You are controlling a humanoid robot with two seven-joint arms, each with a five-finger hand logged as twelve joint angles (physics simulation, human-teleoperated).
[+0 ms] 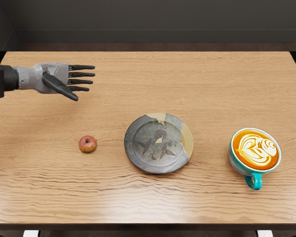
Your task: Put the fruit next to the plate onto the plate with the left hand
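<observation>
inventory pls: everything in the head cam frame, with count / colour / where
table: 1, light wood, fills most of the view
fruit: 1, red-orange, left of the plate, not touching it
plate: 1, grey with a yellowish patch, table centre, nothing on it
cup: 1, teal, right of the plate, handle toward the near edge
coffee: 1, orange-brown with white latte art, in the cup
left hand: 1, grey and black, upper left, open, holds nothing
right hand: not in view

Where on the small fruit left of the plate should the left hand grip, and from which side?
Probably from above, closing on opposite round sides. The fruit is small and rounded, lies free on the table, apart from the plate, and the open left hand is up-left of it, so nothing blocks a top-down approach.
</observation>
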